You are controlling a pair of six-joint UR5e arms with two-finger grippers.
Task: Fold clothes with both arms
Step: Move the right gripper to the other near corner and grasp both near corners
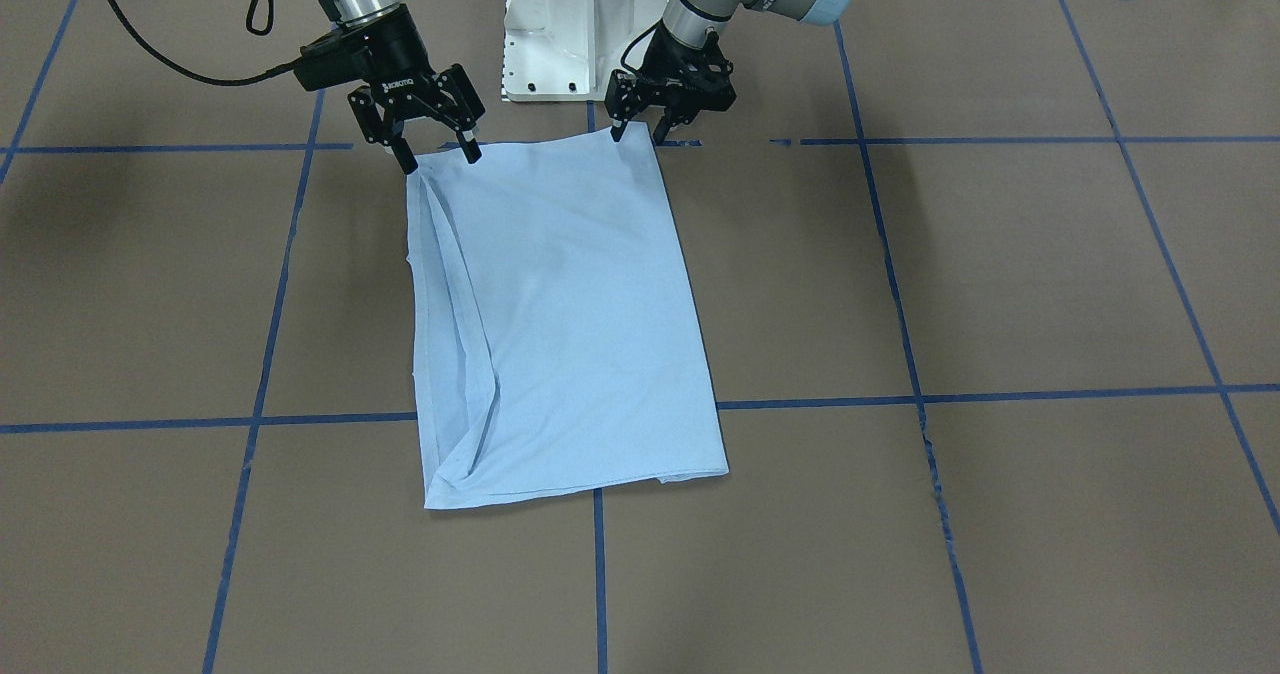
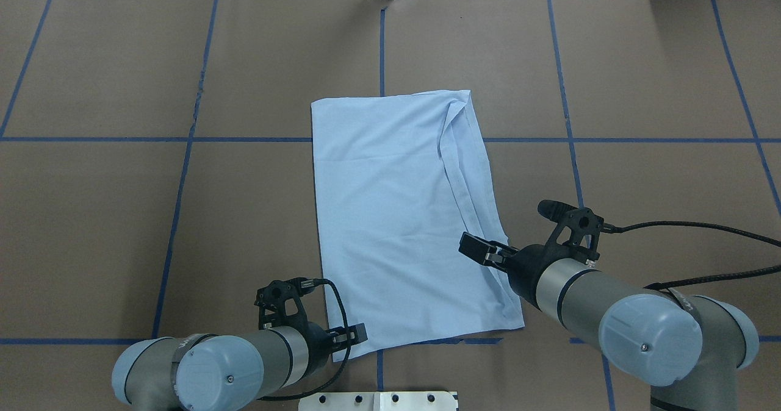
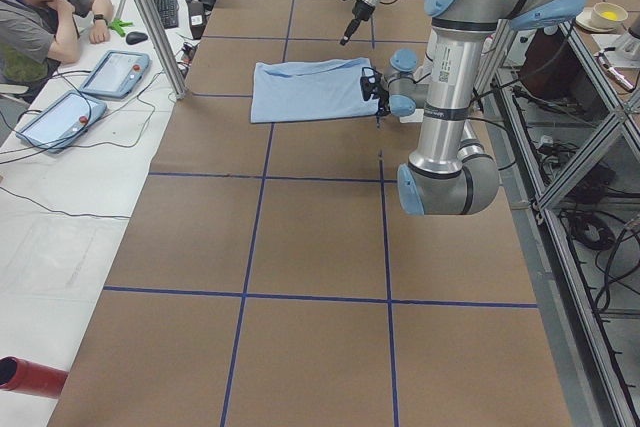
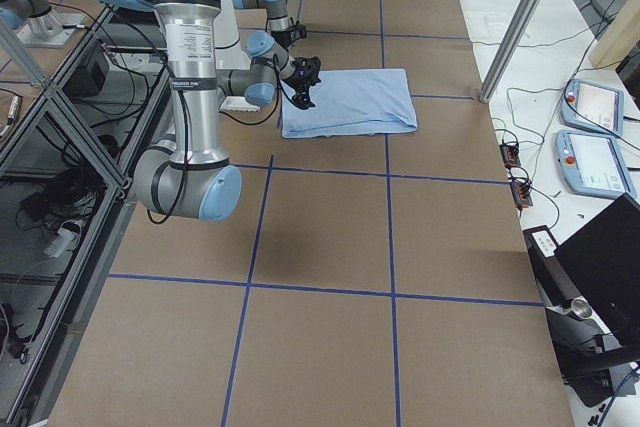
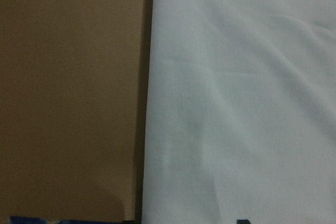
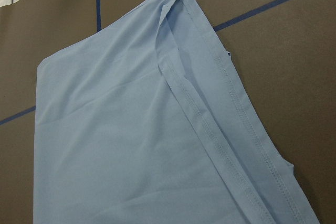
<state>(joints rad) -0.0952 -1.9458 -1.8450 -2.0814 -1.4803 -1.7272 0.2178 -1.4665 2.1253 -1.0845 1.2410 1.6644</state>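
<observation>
The light blue T-shirt (image 1: pixel 570 314), folded into a long rectangle, lies flat on the brown paper-covered table (image 1: pixel 1000 274), across one of the blue tape lines (image 1: pixel 1000 394). A doubled hem runs down one long side (the robot's right). The black two-finger right gripper (image 1: pixel 437 159) stands spread wide at one corner nearest the robot, clamping nothing. The left gripper (image 1: pixel 638 136), less spread, straddles the other near corner.

I work in a robotics lab. My table (image 3: pixel 310 237) wears brown sheet gridded with blue tape (image 3: pixel 265 176). At the upper left of the left-side view, an operator (image 3: pixel 35 17) sits beside teach pendants (image 3: pixel 117 73) and an aluminium post (image 3: pixel 150 17).
</observation>
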